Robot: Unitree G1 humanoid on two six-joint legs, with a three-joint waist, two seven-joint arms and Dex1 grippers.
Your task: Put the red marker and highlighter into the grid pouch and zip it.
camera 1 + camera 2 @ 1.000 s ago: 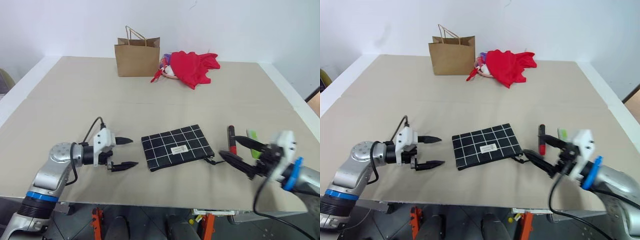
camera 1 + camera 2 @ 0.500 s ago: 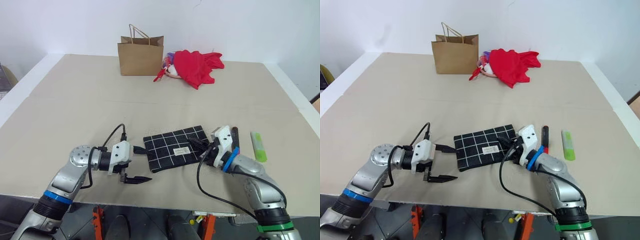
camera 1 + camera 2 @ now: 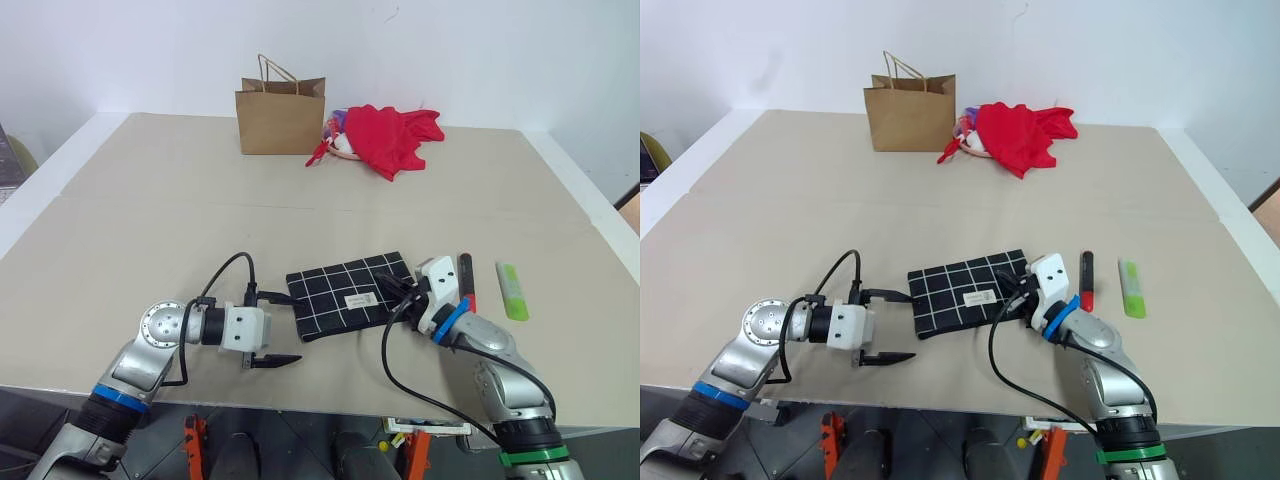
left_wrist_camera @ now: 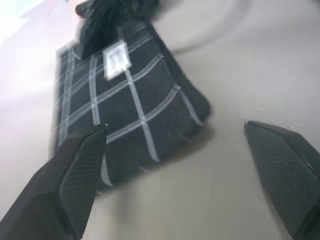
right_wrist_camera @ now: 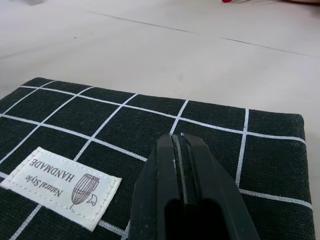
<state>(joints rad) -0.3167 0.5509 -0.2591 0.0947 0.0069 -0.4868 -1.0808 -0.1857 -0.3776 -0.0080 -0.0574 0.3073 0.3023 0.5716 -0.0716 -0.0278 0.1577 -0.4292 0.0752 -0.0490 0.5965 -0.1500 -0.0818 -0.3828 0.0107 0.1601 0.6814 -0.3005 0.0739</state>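
Observation:
The grid pouch [image 3: 345,297] lies flat near the table's front edge, black with white lines and a white label [image 5: 60,187]. My right gripper [image 3: 399,291] is shut, its fingertips resting over the pouch's right end; nothing shows between them in the right wrist view. My left gripper [image 3: 279,328] stands open at the pouch's left end, one finger [image 4: 80,165] touching the pouch's edge, the other [image 4: 280,165] off to the side over bare table. The red marker [image 3: 466,281] and the light-green highlighter [image 3: 512,291] lie side by side just right of the pouch.
A brown paper bag [image 3: 280,118] stands at the back of the table beside a heap of red cloth [image 3: 392,135]. The table's front edge [image 3: 330,400] runs just below both arms.
My right gripper swung in from beyond the marker to the pouch's right end and shut. My left gripper rolled and edged toward the pouch's left end, still open.

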